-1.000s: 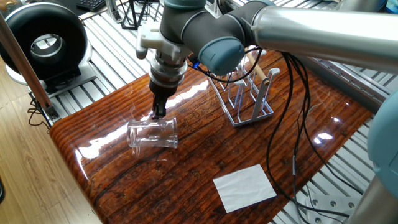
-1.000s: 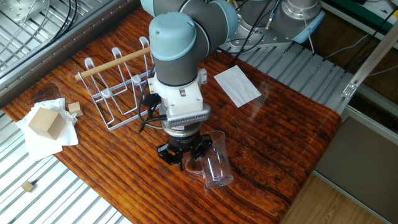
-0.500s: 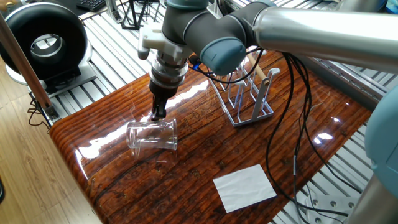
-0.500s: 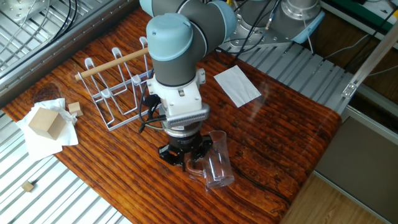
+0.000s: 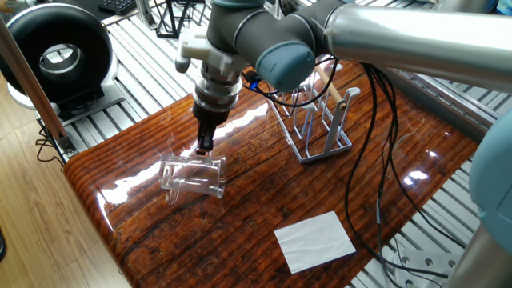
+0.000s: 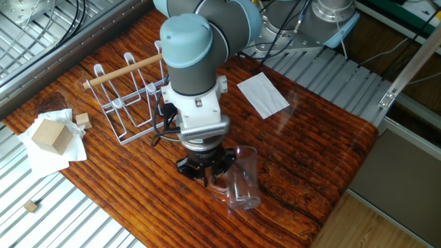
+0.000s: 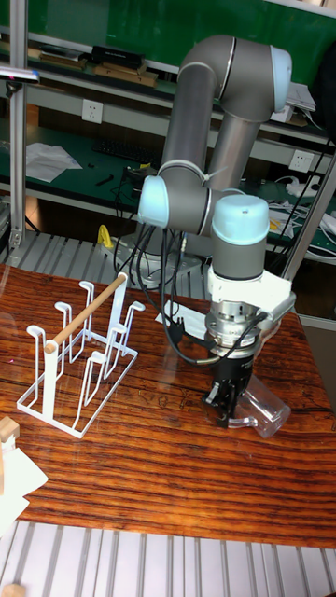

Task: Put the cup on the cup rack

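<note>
From the one fixed view, the cup (image 5: 192,177) hangs on its side with its mouth toward the rack end of the bench (image 5: 240,232), and the gripper (image 5: 205,147) has come straight down on the handle at the cup's side, its dark fingers pinching the handle; the far end of the cup looks tipped just clear of the wood, which I take to be the start of a lift, since a grip on the handle leaves the hollow free to go over a peg. The cup rack (image 5: 316,120) stands well apart behind the arm, pegs upright, and a white sheet of paper (image 5: 314,240) lies near the front edge. From the other fixed view, the gripper (image 6: 205,170) is clamped on the cup (image 6: 241,178), which slants beside it, base lower, while the cup rack (image 6: 127,96) sits on the far side of the arm with its wooden rod across the top. In the tall fixed view the cup (image 7: 257,411) juts out sideways from the gripper (image 7: 225,409), low over the bench, and the cup rack (image 7: 84,359) waits to the left with every peg bare.
</note>
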